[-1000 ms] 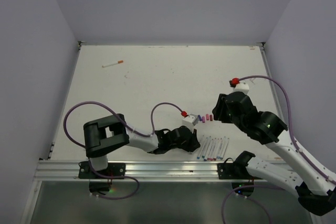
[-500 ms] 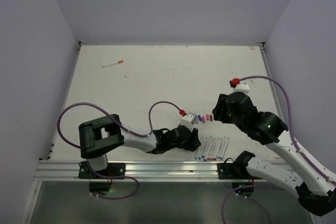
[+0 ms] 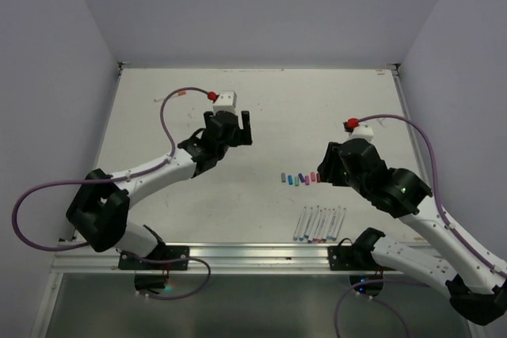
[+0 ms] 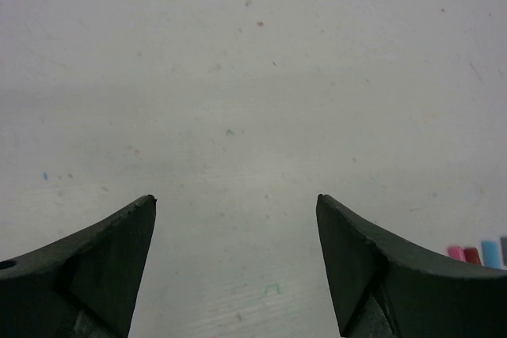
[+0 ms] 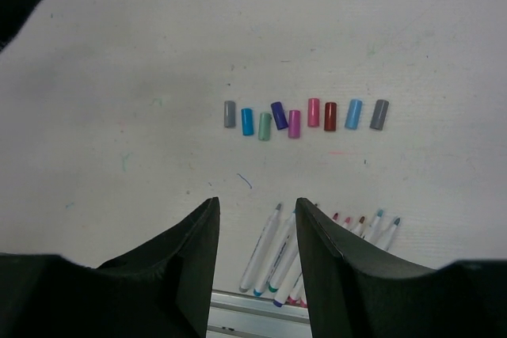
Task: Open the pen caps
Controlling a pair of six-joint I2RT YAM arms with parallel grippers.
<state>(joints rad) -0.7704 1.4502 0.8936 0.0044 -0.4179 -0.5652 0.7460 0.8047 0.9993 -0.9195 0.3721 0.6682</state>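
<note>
**Step in hand.** The left gripper [image 4: 235,197] stood with its jaws wide apart and nothing between them, well to the far left of the caps [image 5: 305,116] and over bare table [image 3: 261,100]. The right gripper [image 5: 256,202] hung at the right-hand end of the caps, its jaws partly apart and empty.

Nine caps lay in a loose row by themselves. Just nearer than them, the pens [image 3: 319,224] lay side by side with bare tips showing. A lone pen [image 3: 181,93] with an orange end lay far to the left of the caps and beyond the left gripper, partly crossed by that arm's cable [image 3: 168,104]. I could not tell for certain whether its cap was on; judged so, it was the one item outstanding.

**Recommendation.**
- The left arm should come down square across the white barrel, away from the orange end, and close only once both pads bracket it.
- The cable needs watching, since a sweep could roll the pen away.
- The pen should then be carried toward the caps, where the right gripper can take the orange end and pull straight along the barrel without bending it.
- The cap should be set down at the end of the row, clear of its neighbours.

**Surface and room.** The table was white and matt, freckled with small ink marks including a green scribble. Plain pale walls [image 3: 47,77] closed three sides. A metal rail [image 3: 253,255] ran along the edge nearer than the pens.
</note>
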